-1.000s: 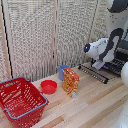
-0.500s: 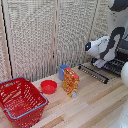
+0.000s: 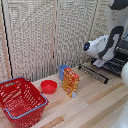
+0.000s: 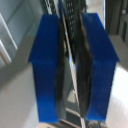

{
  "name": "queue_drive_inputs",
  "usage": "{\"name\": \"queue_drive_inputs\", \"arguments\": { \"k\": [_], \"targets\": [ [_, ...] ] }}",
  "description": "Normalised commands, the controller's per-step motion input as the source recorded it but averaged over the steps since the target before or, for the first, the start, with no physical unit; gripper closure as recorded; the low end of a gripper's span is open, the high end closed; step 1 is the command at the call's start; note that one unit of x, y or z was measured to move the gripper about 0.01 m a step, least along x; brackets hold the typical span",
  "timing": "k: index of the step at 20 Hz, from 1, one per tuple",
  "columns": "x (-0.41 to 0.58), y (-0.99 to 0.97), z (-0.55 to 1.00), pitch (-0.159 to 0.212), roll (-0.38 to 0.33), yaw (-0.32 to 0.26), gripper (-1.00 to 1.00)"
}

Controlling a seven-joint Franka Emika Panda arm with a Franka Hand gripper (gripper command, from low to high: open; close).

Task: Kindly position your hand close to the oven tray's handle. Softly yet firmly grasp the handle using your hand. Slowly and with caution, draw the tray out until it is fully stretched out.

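Observation:
In the wrist view my hand (image 4: 71, 35) has its two blue fingers (image 4: 47, 65) pressed close together on a thin metal bar, the oven tray's handle (image 4: 70, 75). The exterior view shows the oven tray (image 3: 102, 69), a dark rack of thin bars, drawn out from the oven (image 3: 121, 50) at that view's right edge. Its front bar (image 3: 91, 73) lies over the wooden table. My bulky white and black arm (image 3: 102, 46) bends down over the rack and hides most of the hand.
A red basket (image 3: 20, 100) stands at the exterior view's left on the wooden table (image 3: 90, 107). A red bowl (image 3: 49, 86), a blue cup (image 3: 63, 71) and an orange box (image 3: 70, 81) sit mid-table near the rack's end. A slatted screen (image 3: 45, 35) stands behind.

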Motion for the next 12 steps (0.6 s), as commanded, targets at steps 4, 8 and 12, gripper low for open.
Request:
{"name": "queue_drive_inputs", "arguments": {
  "k": [4, 8, 12],
  "targets": [
    [-0.011, 0.46, 0.74, -0.041, 0.036, -0.093, 1.00],
    [-0.056, 0.32, 1.00, -0.048, 0.013, -0.128, 1.00],
    [-0.091, 0.52, 0.65, -0.075, -0.027, -0.153, 1.00]
  ]
}}
